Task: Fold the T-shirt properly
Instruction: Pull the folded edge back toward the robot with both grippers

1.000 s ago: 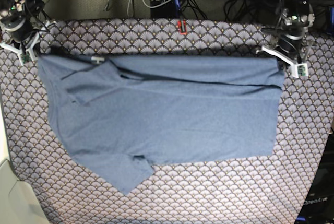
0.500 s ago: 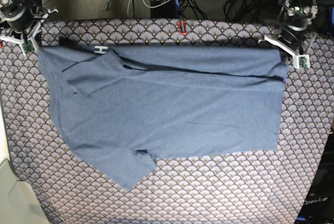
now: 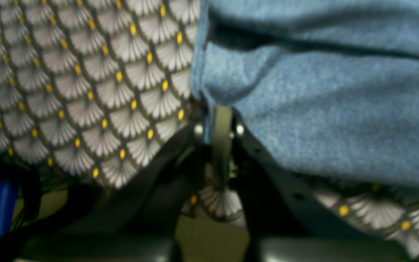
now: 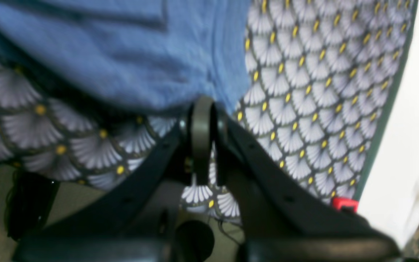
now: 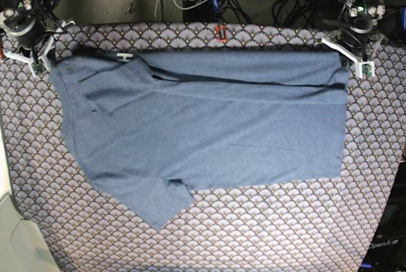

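A: In the base view, where is the T-shirt [image 5: 216,139]?
B: It lies across the patterned tablecloth [image 5: 266,240], its far edge between the left gripper [image 5: 356,68] and the right gripper [image 5: 43,66]. A sleeve points to the near side. I judge the cloth light, soft and not fragile; two far corners are good places to hold. The lettering is mostly hidden.

A: And in the left wrist view?
B: The left fingers are together, clamped on the shirt's corner. The fingers are blurred, so how much cloth is between them I cannot tell.

A: The right wrist view?
B: There the right fingers are closed on the shirt's edge. Loose cloth may sag or slip. The rest of the shirt is cut off.
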You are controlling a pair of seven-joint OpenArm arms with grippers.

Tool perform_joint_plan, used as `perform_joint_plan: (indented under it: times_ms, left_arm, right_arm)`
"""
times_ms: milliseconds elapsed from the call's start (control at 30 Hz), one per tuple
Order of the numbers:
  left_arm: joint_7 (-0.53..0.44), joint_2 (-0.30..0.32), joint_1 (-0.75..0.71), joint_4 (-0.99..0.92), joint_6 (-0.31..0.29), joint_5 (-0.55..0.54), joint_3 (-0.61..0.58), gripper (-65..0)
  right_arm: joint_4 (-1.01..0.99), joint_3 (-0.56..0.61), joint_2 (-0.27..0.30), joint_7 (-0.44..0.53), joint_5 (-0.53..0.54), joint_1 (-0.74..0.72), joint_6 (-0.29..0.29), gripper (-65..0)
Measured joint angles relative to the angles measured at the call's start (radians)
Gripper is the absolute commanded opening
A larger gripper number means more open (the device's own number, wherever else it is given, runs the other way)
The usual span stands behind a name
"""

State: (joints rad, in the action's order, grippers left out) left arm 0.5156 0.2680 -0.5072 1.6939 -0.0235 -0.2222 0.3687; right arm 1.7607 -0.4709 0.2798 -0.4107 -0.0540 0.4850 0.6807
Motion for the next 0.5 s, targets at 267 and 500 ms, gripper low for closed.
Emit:
perform_joint_plan:
  times_ms: [267, 500]
  left_arm:
    - [-0.003, 0.001, 0.0, -0.014, 0.0, 0.0, 0.0, -64.4]
    - [0.004, 0.0, 0.023, -0.014, 0.002, 0.002, -0.006, -63.8]
  right_arm:
    - [-0.003, 0.0, 0.0, 0.003, -0.001, 0.001, 0.0, -65.0]
    - [-0.003, 0.001, 0.0, -0.001, -0.001, 0.0, 0.0, -65.0]
